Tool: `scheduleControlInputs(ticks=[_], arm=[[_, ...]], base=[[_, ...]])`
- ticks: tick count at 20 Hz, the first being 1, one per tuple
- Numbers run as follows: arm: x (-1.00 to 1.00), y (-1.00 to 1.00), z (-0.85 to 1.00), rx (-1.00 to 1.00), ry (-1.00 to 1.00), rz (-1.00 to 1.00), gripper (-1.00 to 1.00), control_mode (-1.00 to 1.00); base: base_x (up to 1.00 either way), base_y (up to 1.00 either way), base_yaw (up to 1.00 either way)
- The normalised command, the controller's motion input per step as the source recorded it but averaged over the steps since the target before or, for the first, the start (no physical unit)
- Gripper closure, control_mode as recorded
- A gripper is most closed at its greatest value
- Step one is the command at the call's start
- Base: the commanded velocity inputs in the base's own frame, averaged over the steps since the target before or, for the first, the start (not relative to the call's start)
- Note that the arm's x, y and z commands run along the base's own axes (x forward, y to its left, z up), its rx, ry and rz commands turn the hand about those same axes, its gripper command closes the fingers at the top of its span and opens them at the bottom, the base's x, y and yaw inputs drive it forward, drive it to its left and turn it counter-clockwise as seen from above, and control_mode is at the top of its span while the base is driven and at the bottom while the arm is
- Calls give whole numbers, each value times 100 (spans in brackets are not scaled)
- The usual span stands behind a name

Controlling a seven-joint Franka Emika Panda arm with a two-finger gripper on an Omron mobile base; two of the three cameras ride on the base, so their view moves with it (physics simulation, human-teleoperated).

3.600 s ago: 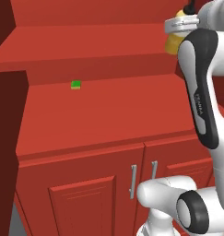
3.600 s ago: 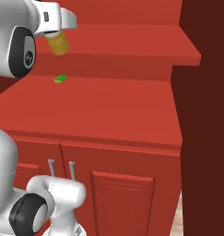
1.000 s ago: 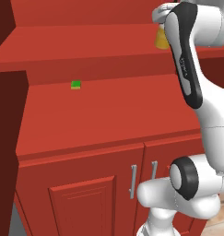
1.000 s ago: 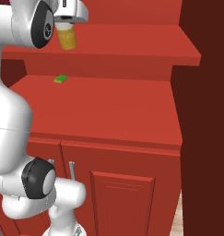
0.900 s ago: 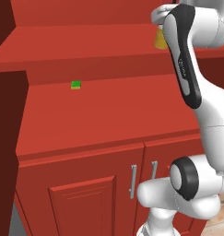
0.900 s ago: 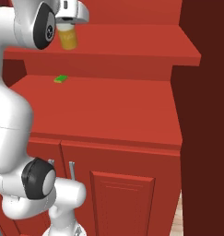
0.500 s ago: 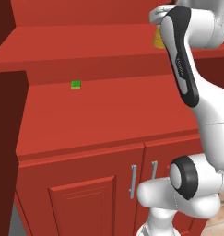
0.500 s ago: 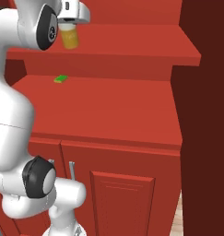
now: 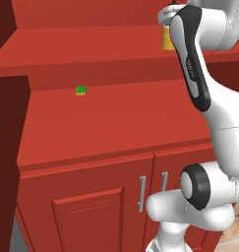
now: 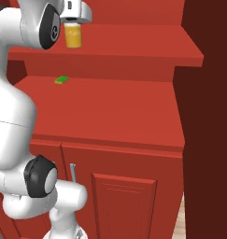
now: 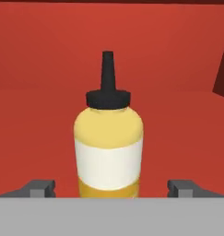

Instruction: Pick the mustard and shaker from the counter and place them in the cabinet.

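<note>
mustard (image 11: 109, 147) mid-shelf, red shelf (image 11: 35, 115) bare around

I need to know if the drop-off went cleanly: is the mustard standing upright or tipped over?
Upright. In the hand view the mustard stands with its dark cap pointing straight up, and the tool's fingertips sit wide apart, clear of its sides.

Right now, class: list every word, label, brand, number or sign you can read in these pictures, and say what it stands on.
None can be read.
The mustard carries a plain pale band with no print on it.
The green block and the cabinet shelves are unmarked too.
</note>
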Motion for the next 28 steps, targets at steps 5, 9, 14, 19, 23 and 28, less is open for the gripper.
scheduleControlInputs(ticks=[5, 9, 14, 19, 23, 28], arm=[[0, 0, 0, 0, 0, 2, -100, -100], [-18, 0, 2, 1, -2, 3, -100, -100], [-44, 0, 0, 0, -4, 1, -100, -100], [-86, 0, 0, 2, -5, 0, -100, -100], [-100, 0, -3, 1, -5, 0, -100, -100], [-100, 0, -15, 1, -5, 0, -100, -100]], base=[[0, 0, 0], [0, 0, 0], [0, 0, 0], [0, 0, 0], [0, 0, 0], [0, 0, 0]])
